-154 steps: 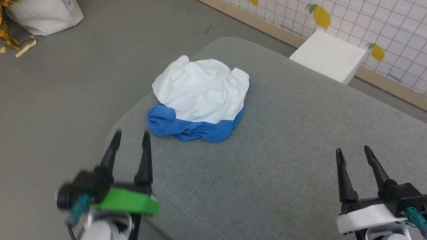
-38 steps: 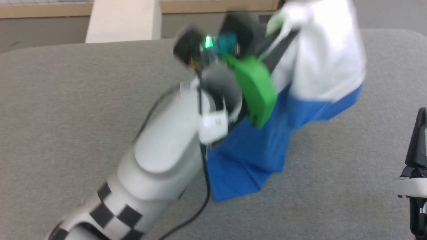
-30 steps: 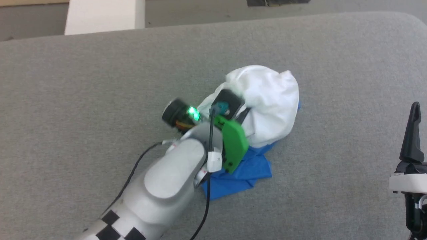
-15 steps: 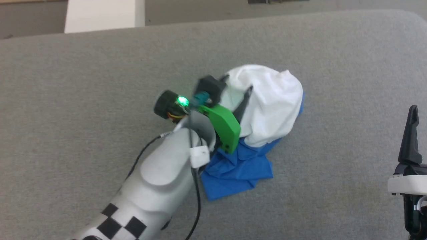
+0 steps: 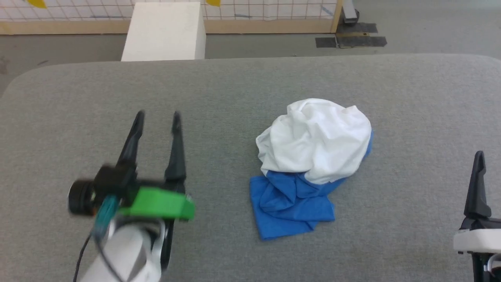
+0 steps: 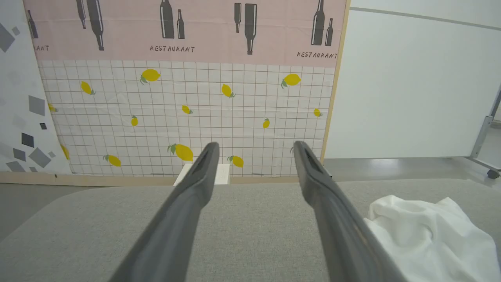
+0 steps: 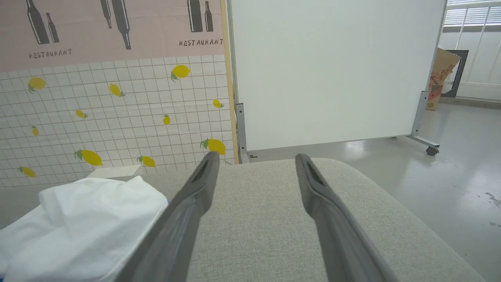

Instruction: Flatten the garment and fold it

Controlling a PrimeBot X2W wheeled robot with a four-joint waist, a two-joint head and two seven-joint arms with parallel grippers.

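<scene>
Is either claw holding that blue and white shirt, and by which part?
Nothing is held: left claw and right claw are open and empty; the garment lies crumpled between them.

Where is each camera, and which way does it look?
Head view: on the head, looking down at the shirt on the grey cushion; left pincer lower left, a right pincer finger at the right edge.
Left wrist view: on the left wrist, looking along its open pincer to the lemon wall; shirt lower right.
Right wrist view: on the right wrist, looking along its open pincer to the same wall and a white board; shirt lower left.
Shared: all show shirt and cushion.
</scene>
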